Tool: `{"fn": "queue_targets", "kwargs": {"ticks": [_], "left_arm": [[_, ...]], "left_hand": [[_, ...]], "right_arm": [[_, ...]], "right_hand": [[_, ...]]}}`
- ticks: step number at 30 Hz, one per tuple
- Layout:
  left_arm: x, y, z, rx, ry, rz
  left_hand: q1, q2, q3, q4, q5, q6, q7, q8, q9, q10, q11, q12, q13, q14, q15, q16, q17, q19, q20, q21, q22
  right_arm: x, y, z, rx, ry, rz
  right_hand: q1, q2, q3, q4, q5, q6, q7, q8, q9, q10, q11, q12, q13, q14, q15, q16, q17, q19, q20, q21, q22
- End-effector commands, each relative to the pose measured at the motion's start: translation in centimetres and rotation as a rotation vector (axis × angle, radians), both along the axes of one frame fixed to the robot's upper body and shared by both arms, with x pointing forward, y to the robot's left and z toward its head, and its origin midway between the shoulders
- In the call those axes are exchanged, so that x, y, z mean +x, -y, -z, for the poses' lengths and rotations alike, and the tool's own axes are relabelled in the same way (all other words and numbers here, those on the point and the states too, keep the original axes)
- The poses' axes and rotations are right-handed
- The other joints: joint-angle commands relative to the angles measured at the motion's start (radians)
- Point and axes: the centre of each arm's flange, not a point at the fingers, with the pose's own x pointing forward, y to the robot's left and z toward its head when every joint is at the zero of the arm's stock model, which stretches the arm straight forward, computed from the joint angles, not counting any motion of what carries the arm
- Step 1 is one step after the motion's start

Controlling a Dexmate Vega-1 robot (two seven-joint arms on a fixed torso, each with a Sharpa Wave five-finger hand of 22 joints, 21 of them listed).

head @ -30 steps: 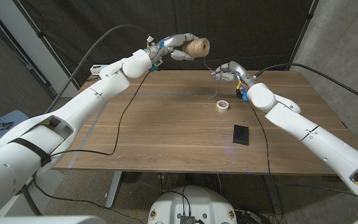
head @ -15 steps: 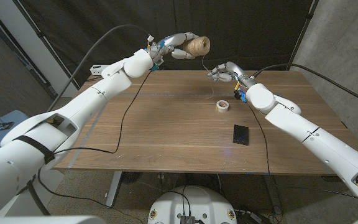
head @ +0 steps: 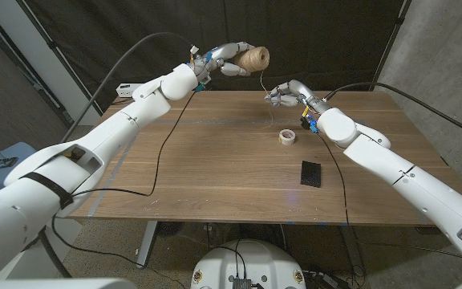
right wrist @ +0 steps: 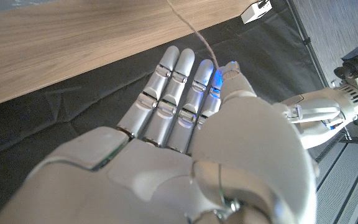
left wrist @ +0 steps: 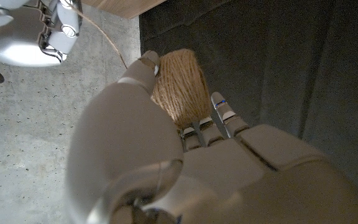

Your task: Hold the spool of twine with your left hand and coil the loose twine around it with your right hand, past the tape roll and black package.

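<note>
Edging leftward under the spool (head: 253, 59) gripped aloft by the left hand (head: 233, 60), the right hand (head: 281, 95) pinched the twine (right wrist: 194, 32), apparently starting another wrap

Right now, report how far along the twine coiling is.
Done: the left hand holds the spool of twine raised above the table's far edge. In hand: the right hand pinches the loose twine running from the spool. Left: winding the remaining strand, which trails toward the tape roll and black package.

Tan spool (head: 254, 59) held aloft at 12 o'clock (well wound), its twine (head: 261, 80) trailing toward 1 o'clock.
</note>
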Motion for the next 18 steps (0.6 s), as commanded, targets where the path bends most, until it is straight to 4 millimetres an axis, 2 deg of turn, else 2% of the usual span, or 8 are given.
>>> {"fn": "queue_targets", "kwargs": {"ticks": [1, 18], "left_arm": [[0.6, -0.3, 0.2, -0.019, -0.011, -0.018], [1.4, -0.7, 0.2, -0.023, -0.019, -0.037]], "left_hand": [[0.0, 0.005, 0.015, 0.004, 0.007, 0.011, -0.001, 0.005, 0.005, 0.01, -0.001, -0.002, 0.005, 0.008, 0.002, -0.001, 0.0, -0.006, -0.002, 0.007, 0.003], [-0.001, 0.008, 0.015, 0.005, 0.007, 0.012, -0.001, 0.005, 0.006, 0.01, 0.0, -0.003, 0.006, 0.007, 0.003, 0.0, 0.002, -0.007, 0.0, 0.008, 0.002]], "right_arm": [[-1.1, -0.5, -0.2, -0.002, 0.014, -0.047], [-2.3, -1.2, -0.7, 0.005, 0.05, -0.096]], "right_hand": [[0.006, 0.006, -0.002, -0.001, -0.003, 0.007, 0.002, -0.001, 0.001, 0.011, 0.001, -0.003, 0.003, 0.008, -0.094, -0.004, 0.003, -0.003, -0.049, 0.003, 0.002], [0.007, 0.007, -0.002, -0.002, -0.003, 0.008, 0.002, -0.002, 0.001, 0.012, 0.001, -0.004, 0.004, 0.008, -0.095, -0.005, 0.006, -0.005, -0.05, 0.006, 0.002]]}}
